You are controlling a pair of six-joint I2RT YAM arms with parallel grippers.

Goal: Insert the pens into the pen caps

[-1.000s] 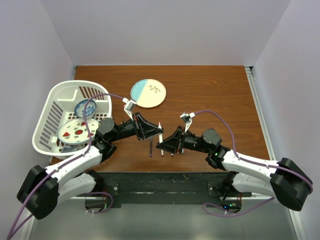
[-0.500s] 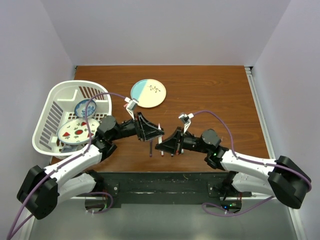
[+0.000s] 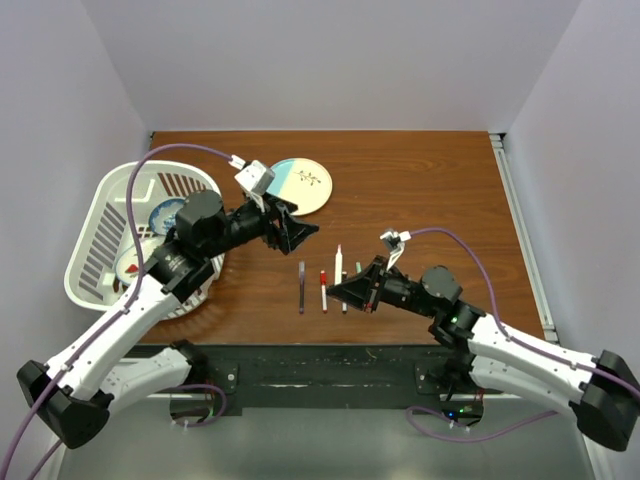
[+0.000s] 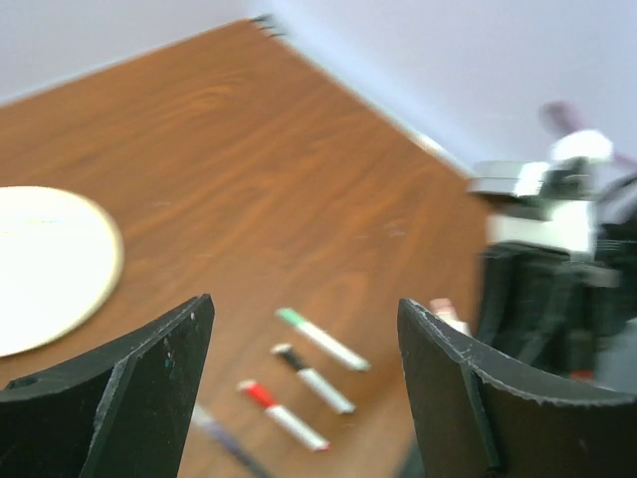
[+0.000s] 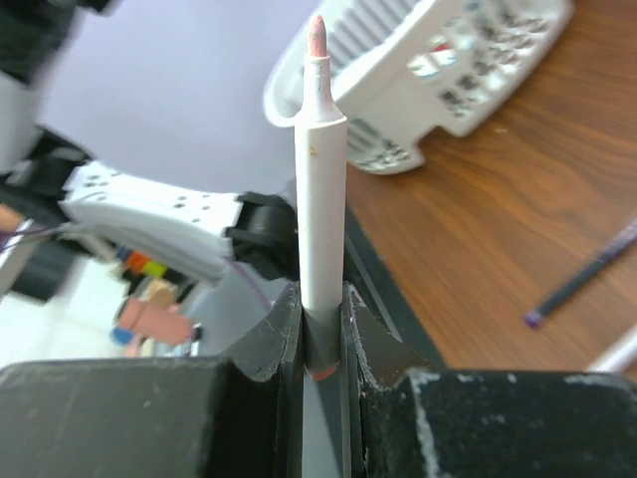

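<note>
Here the right fingers point(image 5: 274, 344) pinch a white pen point(image 5: 320, 199) near its base, its bare pinkish tip pointing to the top of the frame. The left fingers point(image 4: 149, 388) gape wide and empty above four pens point(image 4: 304, 383) lying side by side on the worktop point(image 4: 249, 149), lower centre.

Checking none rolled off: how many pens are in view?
5. Four lie in a row on the table: purple pen, red-capped pen, black-capped pen, green-capped pen. The fifth, the pink-tipped pen, stands clamped in the right gripper jaws. None appears hidden.
</note>
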